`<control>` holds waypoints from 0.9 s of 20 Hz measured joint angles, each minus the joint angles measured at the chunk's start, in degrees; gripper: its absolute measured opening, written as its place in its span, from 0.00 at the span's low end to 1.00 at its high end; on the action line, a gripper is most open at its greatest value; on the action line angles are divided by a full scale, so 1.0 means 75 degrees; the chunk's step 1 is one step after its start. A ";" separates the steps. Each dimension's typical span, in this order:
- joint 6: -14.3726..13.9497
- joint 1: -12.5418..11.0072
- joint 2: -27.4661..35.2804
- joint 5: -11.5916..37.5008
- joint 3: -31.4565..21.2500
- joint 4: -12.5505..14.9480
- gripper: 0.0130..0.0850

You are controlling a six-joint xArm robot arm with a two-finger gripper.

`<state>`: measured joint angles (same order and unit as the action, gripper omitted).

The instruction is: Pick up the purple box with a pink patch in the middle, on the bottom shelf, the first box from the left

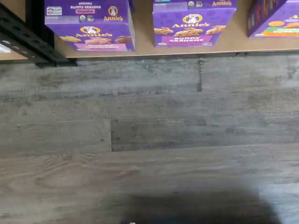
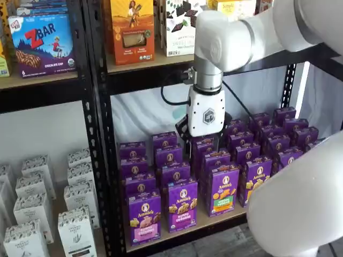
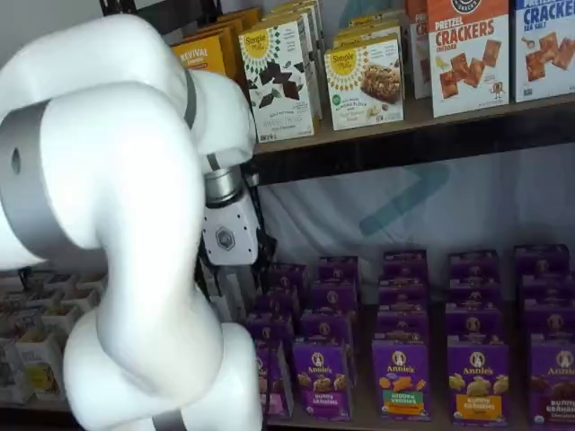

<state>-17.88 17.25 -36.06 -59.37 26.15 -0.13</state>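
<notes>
The purple box, an Annie's carton with a rabbit logo and a pink panel, stands at the front left of the bottom shelf. It shows in both shelf views; in one the arm partly hides it. My gripper, white body with dark fingers, hangs in front of the rows of purple cartons, higher than the box and to its right. Its body also shows in a shelf view. A gap between the fingers shows and they hold no box.
Beside the box stand a purple carton with brown snacks and one with a green-orange panel. A black rack post stands left of the box. Grey wood floor lies before the shelf. White cartons fill the neighbouring rack.
</notes>
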 joint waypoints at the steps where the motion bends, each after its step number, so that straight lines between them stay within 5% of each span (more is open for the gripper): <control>1: -0.0006 0.0017 0.0086 0.0127 -0.0032 -0.0019 1.00; 18: -0.0850 0.0729 0.1498 0.1746 -0.0074 0.0200 1.00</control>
<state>-24.25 22.72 -24.83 -46.27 25.59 1.38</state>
